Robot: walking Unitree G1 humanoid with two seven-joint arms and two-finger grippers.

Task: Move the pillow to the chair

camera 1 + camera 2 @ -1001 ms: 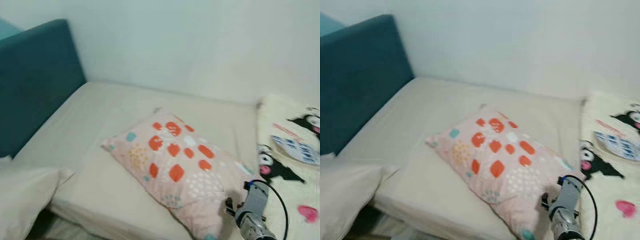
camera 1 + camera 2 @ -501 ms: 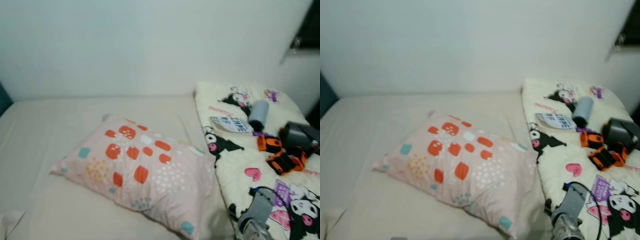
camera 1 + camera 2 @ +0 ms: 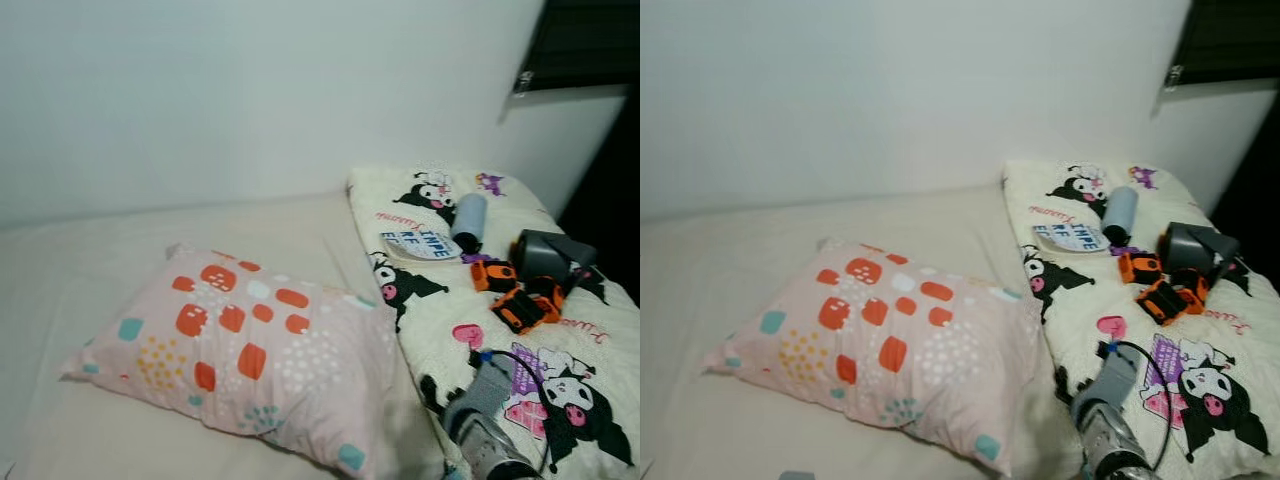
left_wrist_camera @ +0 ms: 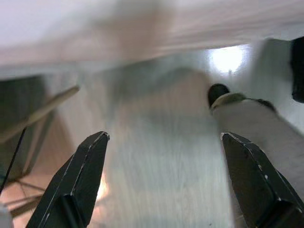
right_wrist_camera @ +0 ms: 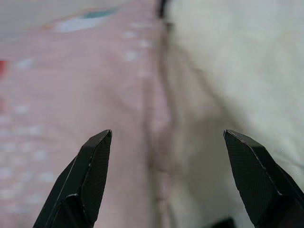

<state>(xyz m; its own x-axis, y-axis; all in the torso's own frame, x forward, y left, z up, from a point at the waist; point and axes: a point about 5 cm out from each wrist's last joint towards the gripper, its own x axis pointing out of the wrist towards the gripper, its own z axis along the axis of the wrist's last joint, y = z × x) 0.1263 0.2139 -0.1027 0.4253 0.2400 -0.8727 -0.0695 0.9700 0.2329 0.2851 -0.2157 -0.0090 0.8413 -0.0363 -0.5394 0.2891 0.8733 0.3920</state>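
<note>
A soft pale-pink pillow (image 3: 245,360) printed with orange-red, teal and white blotches lies flat on the cream-sheeted bed (image 3: 90,260), one long edge turned toward the plain white wall (image 3: 250,90) behind the bed. Just beside the pillow, on the side away from the bed's open stretch of sheet, a cream fleece blanket (image 3: 450,320) with black-and-white cartoon figures and pink hearts is spread over the mattress; the pillow's edge touches or slightly overlaps it.

On that blanket, well apart from the pillow, rest a pale blue cylinder (image 3: 467,222) beside a round printed card (image 3: 418,244), three orange-and-black gadgets (image 3: 512,295) near each other, and a dark grey boxy device (image 3: 549,254) just beyond them. A dark window (image 3: 585,40) shows above the blanket's far corner.

The right arm's silver forearm (image 3: 1102,420) with its black cable reaches over the blanket close to the pillow's near corner. In its wrist view the right pincer (image 5: 166,180) is spread wide, holding nothing, poised above the seam where pillow (image 5: 71,95) meets blanket (image 5: 237,80).

The left pincer (image 4: 164,185) is likewise spread and empty, hanging over a blurred pale wooden floor (image 4: 161,156).
</note>
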